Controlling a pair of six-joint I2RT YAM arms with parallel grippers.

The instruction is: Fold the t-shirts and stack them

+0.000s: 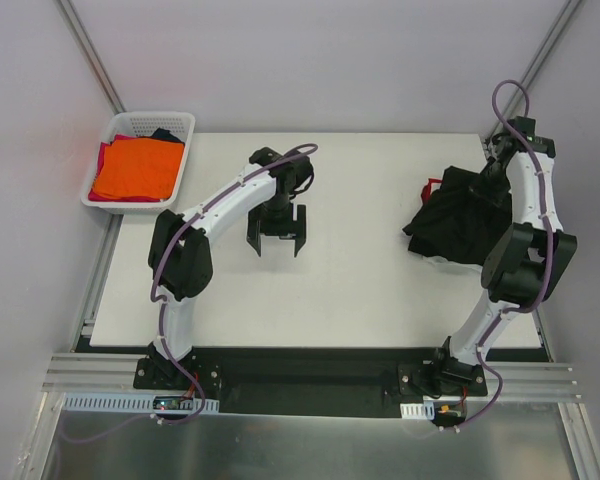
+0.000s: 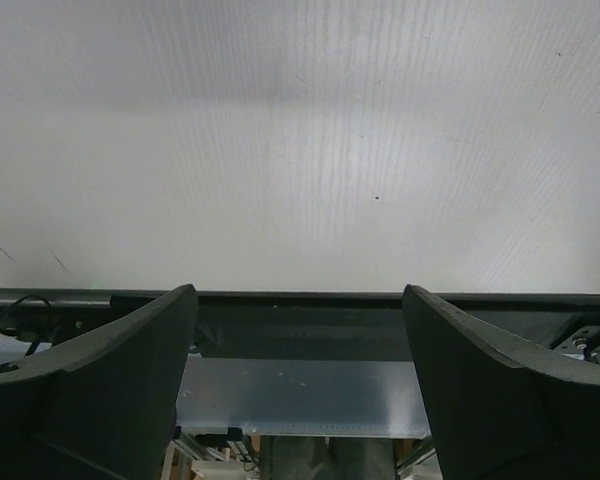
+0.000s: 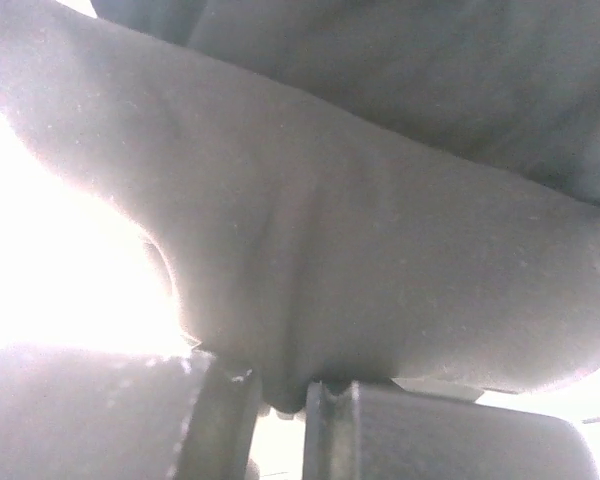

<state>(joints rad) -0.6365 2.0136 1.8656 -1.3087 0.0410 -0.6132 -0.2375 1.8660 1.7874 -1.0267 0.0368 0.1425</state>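
Observation:
A crumpled black t-shirt (image 1: 458,222) hangs bunched at the right side of the white table (image 1: 360,290), with a bit of red cloth (image 1: 432,187) showing at its upper left. My right gripper (image 1: 492,172) is shut on the black t-shirt's upper edge and holds it up; in the right wrist view the cloth (image 3: 360,240) is pinched between the fingers (image 3: 430,430). My left gripper (image 1: 277,240) is open and empty above the table's middle, its fingers (image 2: 100,390) spread wide. Folded orange and red t-shirts (image 1: 135,168) lie in the basket.
A white lattice basket (image 1: 185,125) stands at the table's far left corner, holding the orange shirt over red and dark cloth. Grey walls close in at the back and sides. A black rail and metal frame (image 1: 310,385) run along the near edge.

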